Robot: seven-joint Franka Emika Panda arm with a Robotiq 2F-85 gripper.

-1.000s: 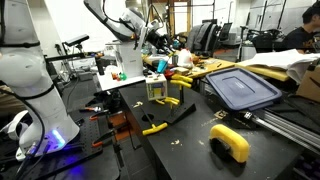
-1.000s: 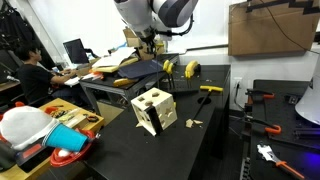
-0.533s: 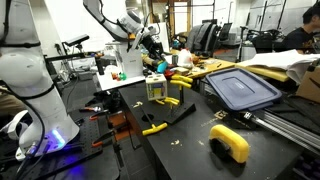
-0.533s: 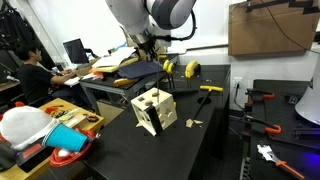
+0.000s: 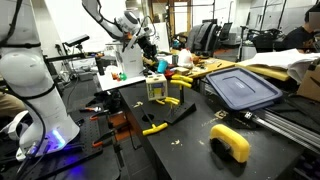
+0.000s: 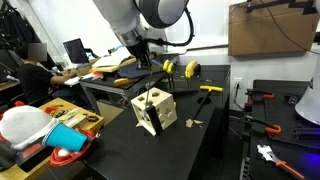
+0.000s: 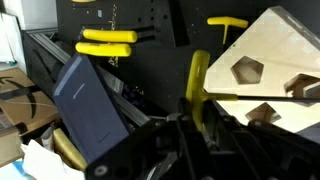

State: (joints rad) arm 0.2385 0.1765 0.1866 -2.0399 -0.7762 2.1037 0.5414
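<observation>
The gripper (image 6: 145, 62) hovers just above the pale wooden cube with cut-out holes (image 6: 153, 110), jaws apparently pinching a yellow T-handle hex key. This is likely the carrying step; the next move calls for aligning the hex key over a matching hole.

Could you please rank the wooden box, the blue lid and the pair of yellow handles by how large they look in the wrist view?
1. wooden box: largest, though it is nearest the camera and cut off by the frame edge.
2. blue lid: clearly smaller.
3. yellow handles: smallest, lying farther off.
</observation>
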